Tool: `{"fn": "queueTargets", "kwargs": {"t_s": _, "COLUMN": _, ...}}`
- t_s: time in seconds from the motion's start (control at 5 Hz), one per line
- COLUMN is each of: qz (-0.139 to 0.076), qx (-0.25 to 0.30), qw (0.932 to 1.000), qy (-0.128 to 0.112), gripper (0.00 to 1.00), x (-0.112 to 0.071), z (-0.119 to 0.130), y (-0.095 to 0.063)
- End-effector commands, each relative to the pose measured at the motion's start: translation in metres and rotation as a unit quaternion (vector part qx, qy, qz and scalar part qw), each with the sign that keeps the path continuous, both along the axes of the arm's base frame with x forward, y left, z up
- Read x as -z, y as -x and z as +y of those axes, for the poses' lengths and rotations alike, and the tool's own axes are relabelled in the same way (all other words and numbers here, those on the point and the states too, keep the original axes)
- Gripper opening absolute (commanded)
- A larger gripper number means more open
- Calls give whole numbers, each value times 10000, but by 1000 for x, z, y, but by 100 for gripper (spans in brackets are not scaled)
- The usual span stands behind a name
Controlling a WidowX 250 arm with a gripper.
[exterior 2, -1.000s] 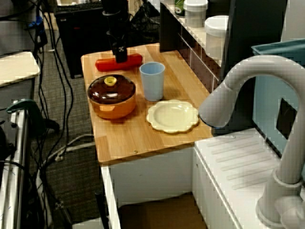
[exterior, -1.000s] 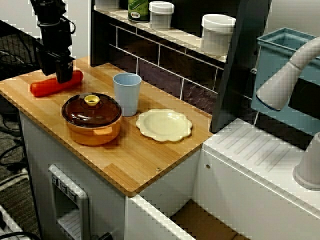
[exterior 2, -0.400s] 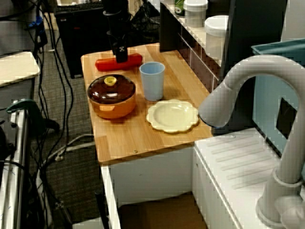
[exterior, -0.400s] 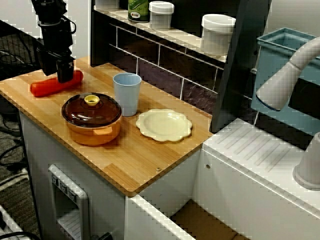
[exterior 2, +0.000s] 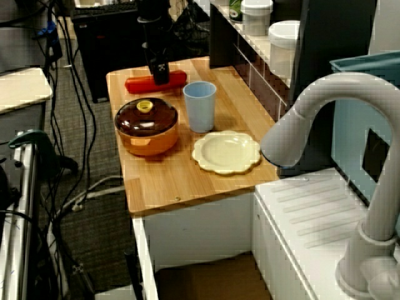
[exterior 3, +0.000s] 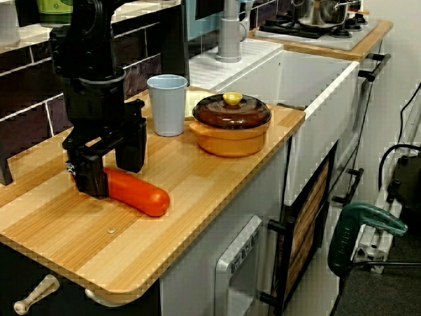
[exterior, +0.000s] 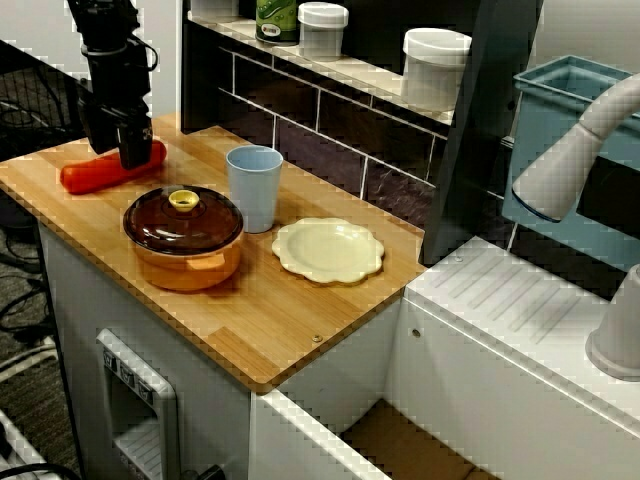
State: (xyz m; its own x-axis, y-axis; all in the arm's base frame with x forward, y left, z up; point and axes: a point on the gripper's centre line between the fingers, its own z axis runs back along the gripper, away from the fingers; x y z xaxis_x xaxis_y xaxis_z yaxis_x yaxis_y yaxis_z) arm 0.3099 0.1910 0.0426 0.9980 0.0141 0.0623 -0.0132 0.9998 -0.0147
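We see the pincer (exterior 3: 112, 176), spread wide and holding nothing, astride the orange carrot (exterior 3: 139, 195) lying flat at the left end of the worktop (exterior 3: 197, 172): reached, we judge, but neither clamped nor lifted.

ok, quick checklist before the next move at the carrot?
1. Gripper open: ok, jaws stand apart in the low side view.
2. Gripper at the carrot: ok, right at it in every view.
3. Centred along the carrot: cannot tell, the views disagree.
4. Fingers touching the carrot: cannot tell.
5. Carrot lying flat on the counter: ok.
6. Pot and cup apart from the gripper: ok.
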Motion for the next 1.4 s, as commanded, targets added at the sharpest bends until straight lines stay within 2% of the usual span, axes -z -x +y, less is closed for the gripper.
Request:
{"fn": "queueTargets", "kwargs": {"t_s": 0.0, "qz": -119, "qx": -100, "qw": 9998, "qy": -84, "gripper": 100, "x": -4, "z": 4, "y": 2}}
{"fn": "queueTargets", "kwargs": {"t_s": 0.2, "qz": -158, "qx": -169, "qw": 9996, "qy": -190, "gripper": 0, "x": -3, "z": 3, "y": 2}}
{"fn": "queueTargets", "kwargs": {"t_s": 0.4, "qz": -174, "qx": -168, "qw": 9996, "qy": -164, "gripper": 0, "x": -2, "z": 2, "y": 3}}
{"fn": "queueTargets", "kwargs": {"t_s": 0.8, "qz": -46, "qx": -240, "qw": 9997, "qy": 83, "gripper": 0, "x": -4, "z": 10, "y": -5}}
{"fn": "queueTargets", "kwargs": {"t_s": 1.0, "qz": -4, "qx": -185, "qw": 9994, "qy": 302, "gripper": 0, "x": -17, "z": 7, "y": -12}}
{"fn": "queueTargets", "kwargs": {"t_s": 1.2, "qz": 13, "qx": -43, "qw": 9992, "qy": 395, "gripper": 0, "x": -27, "z": -2, "y": -14}}
